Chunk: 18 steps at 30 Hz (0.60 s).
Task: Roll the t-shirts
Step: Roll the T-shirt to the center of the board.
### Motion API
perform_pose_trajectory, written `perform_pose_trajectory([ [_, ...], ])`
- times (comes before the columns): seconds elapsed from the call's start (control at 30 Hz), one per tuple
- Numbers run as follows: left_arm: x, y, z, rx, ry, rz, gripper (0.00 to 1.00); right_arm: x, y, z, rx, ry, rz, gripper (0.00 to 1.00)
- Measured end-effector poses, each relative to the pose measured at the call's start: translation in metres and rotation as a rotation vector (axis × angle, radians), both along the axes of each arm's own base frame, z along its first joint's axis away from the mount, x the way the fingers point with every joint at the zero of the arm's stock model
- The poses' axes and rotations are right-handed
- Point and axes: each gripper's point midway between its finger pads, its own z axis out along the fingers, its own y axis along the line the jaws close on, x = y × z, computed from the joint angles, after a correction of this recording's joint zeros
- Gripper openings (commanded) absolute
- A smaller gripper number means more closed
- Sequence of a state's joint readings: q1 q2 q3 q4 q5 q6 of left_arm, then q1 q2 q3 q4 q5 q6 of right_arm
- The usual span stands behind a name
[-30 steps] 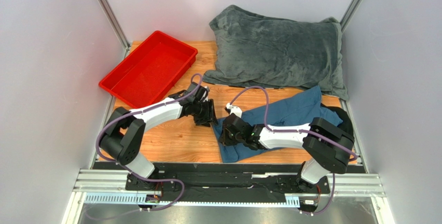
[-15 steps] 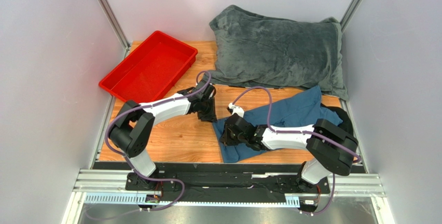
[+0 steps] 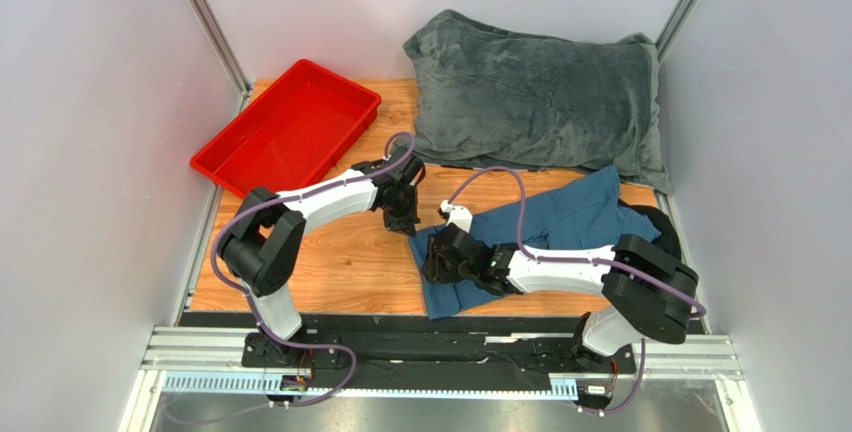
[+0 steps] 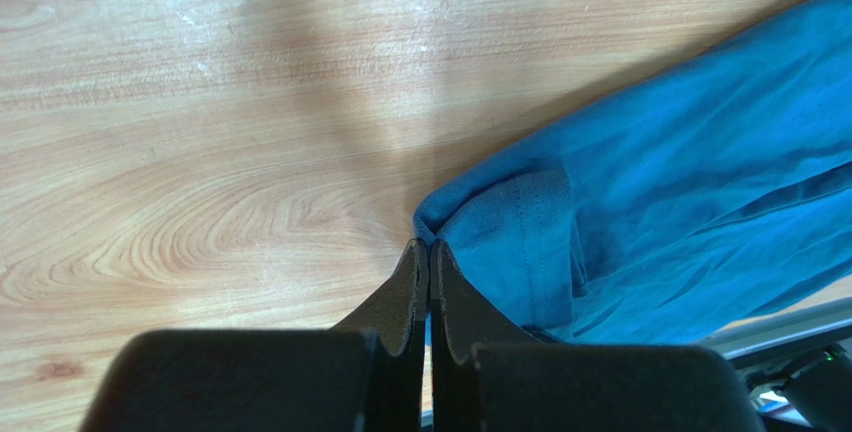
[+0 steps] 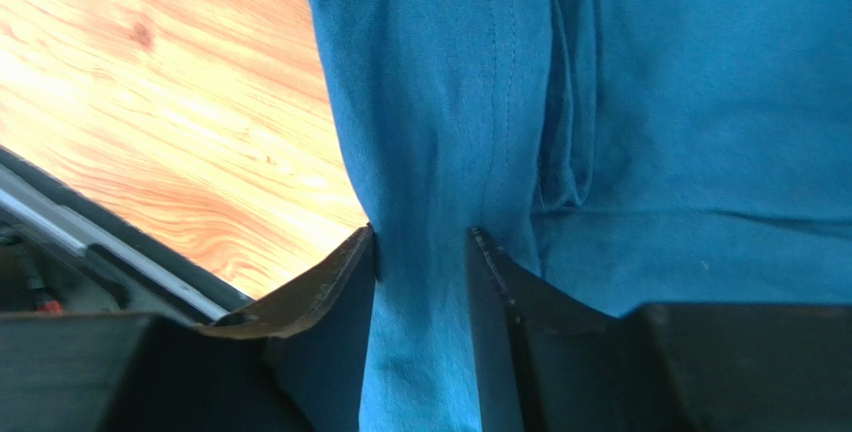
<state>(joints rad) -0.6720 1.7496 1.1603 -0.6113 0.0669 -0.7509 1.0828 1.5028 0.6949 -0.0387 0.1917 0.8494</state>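
Blue t-shirt (image 3: 565,214) lies crumpled, its corner pinched tight in the left gripper (image 4: 428,244). The right gripper (image 5: 420,237) has its fingers a little apart over the hem. Bare table (image 3: 330,272) lies to the left.

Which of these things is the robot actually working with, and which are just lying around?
In use: blue t-shirt; left gripper, shut on its corner; right gripper, open over a fold.
Lying about: red tray; grey blanket.
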Motion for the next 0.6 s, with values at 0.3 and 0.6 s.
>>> perform_pose_trajectory([
  [0.3,-0.010,0.007,-0.003,0.036,0.051,-0.002,0.00,-0.002,0.019,0.036,-0.140,-0.181,0.022,0.45],
  [0.6,-0.014,0.008,-0.004,0.041,0.068,-0.005,0.00,0.013,0.029,0.015,-0.355,-0.262,0.026,0.47],
])
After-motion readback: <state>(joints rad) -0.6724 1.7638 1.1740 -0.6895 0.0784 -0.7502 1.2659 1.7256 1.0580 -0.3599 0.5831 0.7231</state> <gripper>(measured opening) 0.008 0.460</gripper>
